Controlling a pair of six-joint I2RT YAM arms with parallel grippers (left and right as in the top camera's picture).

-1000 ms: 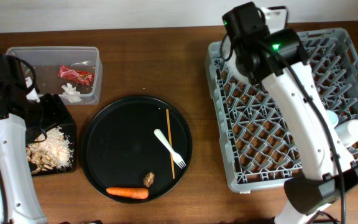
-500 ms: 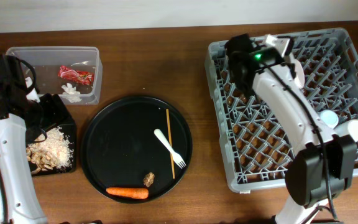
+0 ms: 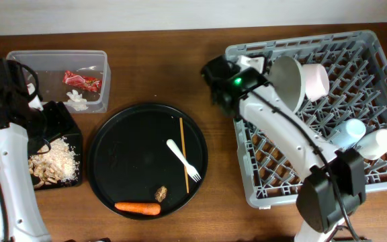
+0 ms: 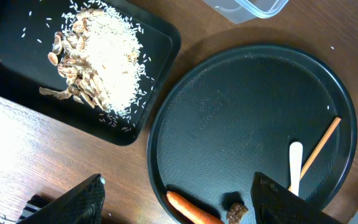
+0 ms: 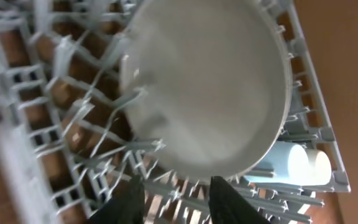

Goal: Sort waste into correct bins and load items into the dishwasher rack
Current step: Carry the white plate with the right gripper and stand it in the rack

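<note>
My right gripper (image 5: 178, 196) is open just off the lower edge of the white plate (image 5: 210, 87), which stands on edge in the grey dishwasher rack (image 3: 294, 171) beside the pink bowl (image 3: 314, 81). A light-blue cup (image 3: 351, 131) and a white cup (image 3: 378, 142) lie at the rack's right side. My left gripper (image 4: 178, 180) hangs open and empty to the left of the round tray (image 3: 126, 154). That tray holds the carrot (image 3: 138, 208), brown lump (image 3: 160, 194), wooden stick (image 3: 182, 134) and white fork (image 3: 183, 160).
The clear tub (image 3: 25, 64) at the back left holds a red wrapper (image 3: 81, 81) and a white tissue (image 3: 76, 99). Below it the shallow black tray (image 3: 79, 161) carries beige food scraps (image 3: 54, 161). Bare wood lies between the round tray and the rack.
The right arm has swung left to the rack's left side, uncovering the plate and the pink bowl, and its jaws have parted. The left arm has not moved.
</note>
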